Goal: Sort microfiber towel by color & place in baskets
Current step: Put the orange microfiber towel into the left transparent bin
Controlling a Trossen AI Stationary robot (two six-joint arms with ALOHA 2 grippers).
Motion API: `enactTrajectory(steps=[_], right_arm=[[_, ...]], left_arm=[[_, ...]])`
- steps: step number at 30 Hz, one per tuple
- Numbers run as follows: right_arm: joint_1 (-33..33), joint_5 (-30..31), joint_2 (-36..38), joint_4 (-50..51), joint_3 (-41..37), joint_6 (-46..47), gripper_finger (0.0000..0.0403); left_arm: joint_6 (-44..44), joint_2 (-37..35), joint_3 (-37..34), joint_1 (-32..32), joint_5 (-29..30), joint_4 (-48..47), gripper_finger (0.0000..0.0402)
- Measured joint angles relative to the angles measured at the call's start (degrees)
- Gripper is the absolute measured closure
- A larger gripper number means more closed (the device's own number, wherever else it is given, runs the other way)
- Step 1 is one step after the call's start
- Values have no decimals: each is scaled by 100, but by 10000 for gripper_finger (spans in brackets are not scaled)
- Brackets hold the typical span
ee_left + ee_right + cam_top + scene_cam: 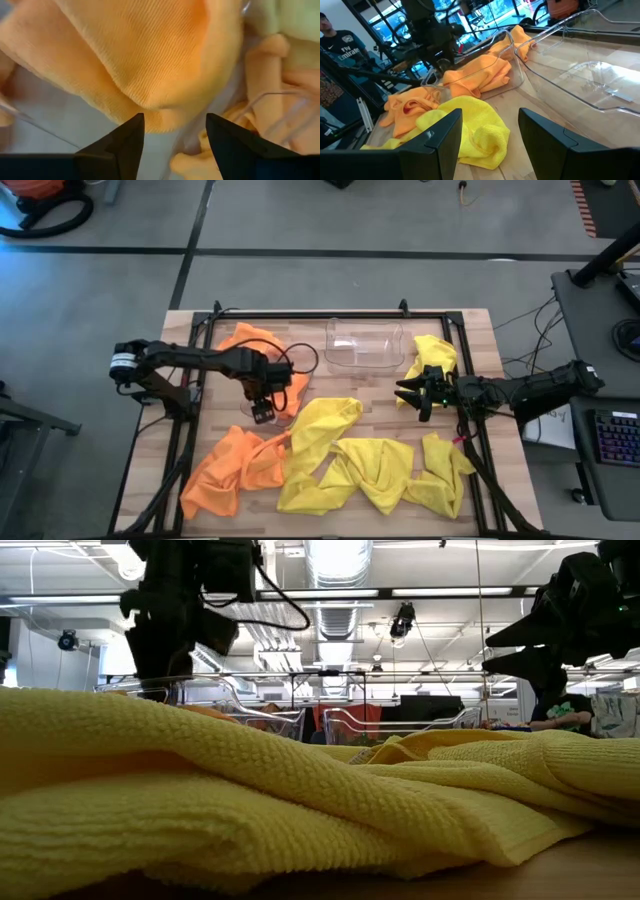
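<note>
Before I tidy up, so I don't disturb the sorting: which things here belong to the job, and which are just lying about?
Job:
orange towels
yellow towels
empty clear basket
basket holding orange towels
left pincer, open
right pincer, open

Lying about:
black frame
keyboard

bright, even | ceiling striplights (340, 592) | left-wrist close-up blurred

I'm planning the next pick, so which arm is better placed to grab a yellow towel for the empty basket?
Right, probably. The right gripper hangs open beside the empty clear basket, with a yellow towel just ahead of its fingers. The left gripper, also open, is over the basket with orange towels.
</note>
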State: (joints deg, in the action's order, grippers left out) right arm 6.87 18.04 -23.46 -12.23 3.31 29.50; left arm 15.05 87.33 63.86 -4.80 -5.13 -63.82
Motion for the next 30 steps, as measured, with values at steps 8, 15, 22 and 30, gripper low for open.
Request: enactTrajectory(steps=[8,15,22,30], right_arm=[[-1,0,2,0,0,0,213],[-2,0,0,0,0,2,213],[-1,0,2,2,0,4,213],[-2,0,0,2,-4,4,213]], left_arm=[[-923,10,779,-30,510,-54,227],[-1648,182,765,-256,282,10,384],[-2015,409,418,-251,2,139,401],[-2015,875,208,-238,-42,499,401]])
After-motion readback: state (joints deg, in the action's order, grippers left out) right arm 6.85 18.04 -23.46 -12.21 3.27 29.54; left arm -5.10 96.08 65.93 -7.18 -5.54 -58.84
